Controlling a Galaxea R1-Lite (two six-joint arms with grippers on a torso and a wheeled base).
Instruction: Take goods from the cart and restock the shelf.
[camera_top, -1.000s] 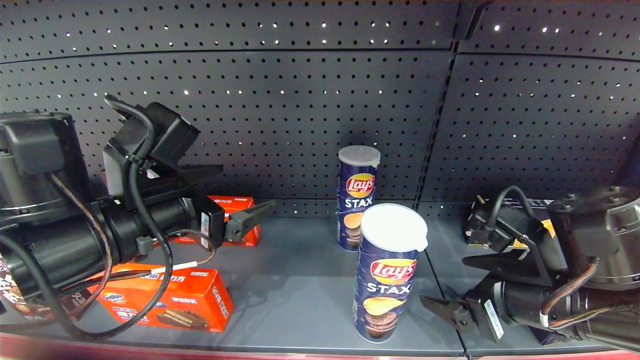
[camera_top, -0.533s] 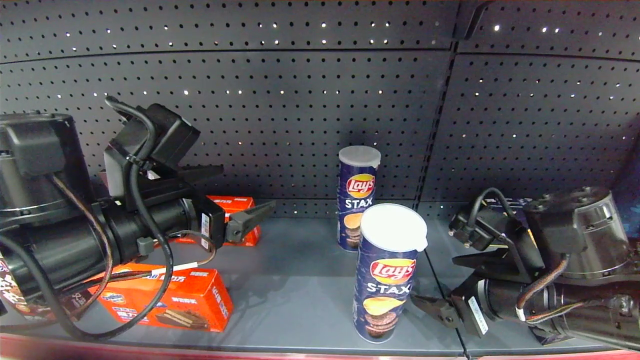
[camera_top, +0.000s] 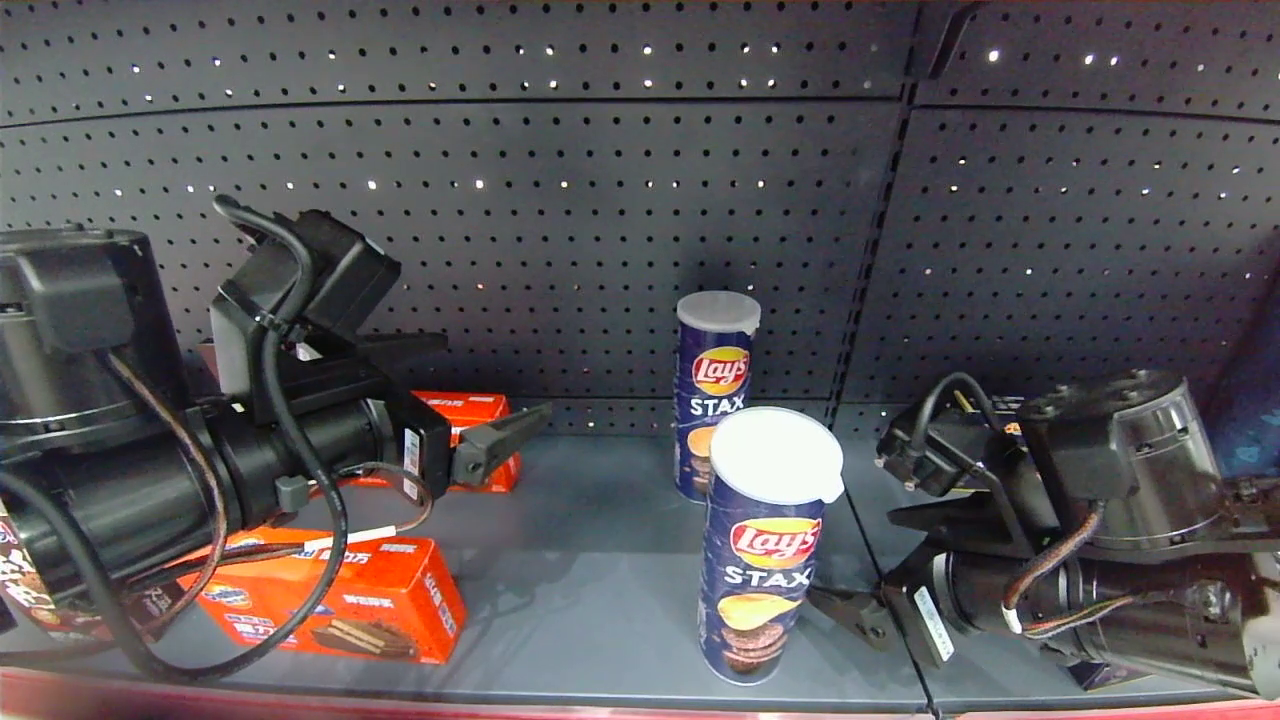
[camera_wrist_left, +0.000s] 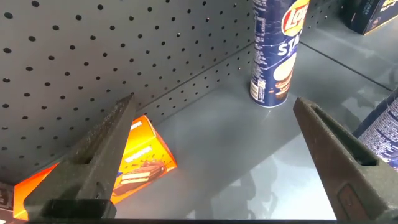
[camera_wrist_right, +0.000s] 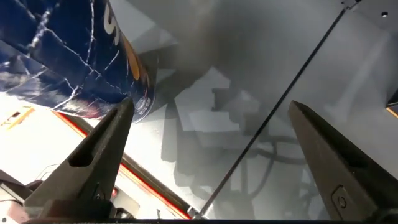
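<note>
On the dark shelf (camera_top: 580, 560) before me, the front chip can (camera_top: 765, 545) stands on its base near the front lip, just ahead of a rear chip can (camera_top: 715, 390) by the pegboard, with orange boxes (camera_top: 370, 600) off to the left. My right gripper (camera_wrist_right: 209, 106) sits low just beside the front can's base, its fingers (camera_wrist_right: 99, 155) spread wide with the can outside them, while my left gripper (camera_wrist_left: 214, 102) hangs over the shelf near the boxes, fingers likewise spread and holding nothing. I judge the placing step nearly done: next I should keep nudging the front can left gently, since a tall can so near the edge could tip.
</note>
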